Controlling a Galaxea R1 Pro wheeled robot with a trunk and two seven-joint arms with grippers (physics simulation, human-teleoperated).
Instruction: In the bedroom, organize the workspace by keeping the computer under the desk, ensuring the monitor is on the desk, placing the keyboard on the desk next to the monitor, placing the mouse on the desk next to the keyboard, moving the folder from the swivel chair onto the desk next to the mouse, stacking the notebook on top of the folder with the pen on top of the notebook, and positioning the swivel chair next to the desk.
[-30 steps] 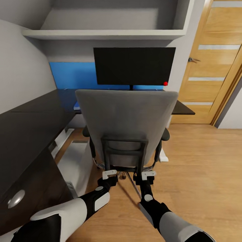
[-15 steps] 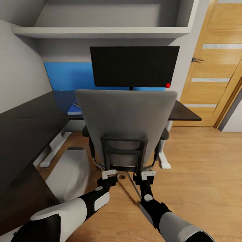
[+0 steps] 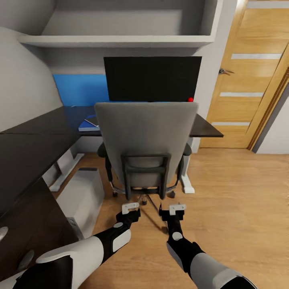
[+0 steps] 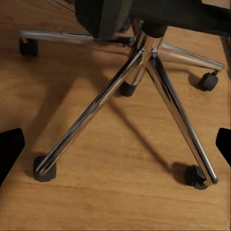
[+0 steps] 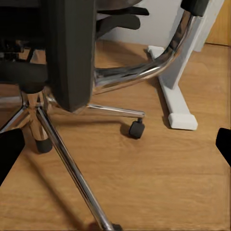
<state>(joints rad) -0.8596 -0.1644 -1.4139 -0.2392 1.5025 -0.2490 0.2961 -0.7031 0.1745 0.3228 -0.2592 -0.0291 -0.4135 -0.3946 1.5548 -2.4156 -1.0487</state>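
The grey swivel chair [image 3: 146, 136] stands with its back to me, pushed close to the black desk [image 3: 36, 140]. Behind it the black monitor [image 3: 152, 78] stands on the desk. A blue folder [image 3: 88, 125] lies on the desk left of the chair, with something small on it that I cannot make out. The grey computer [image 3: 82, 196] sits on the floor under the desk. My left gripper [image 3: 131, 208] and right gripper [image 3: 177, 208] hang open and empty just short of the chair's chrome base [image 4: 144, 72]. The chair back hides the keyboard and mouse.
An oak door [image 3: 249, 80] is at the right, with bare plank floor [image 3: 237, 192] before it. A blue wall panel [image 3: 78, 90] and a grey shelf [image 3: 116, 40] sit behind and above the desk. A white desk foot [image 5: 175, 113] stands by the chair's casters.
I have backed away from the chair; a gap now shows between its back frame and my fingers. The view shifted a little too.
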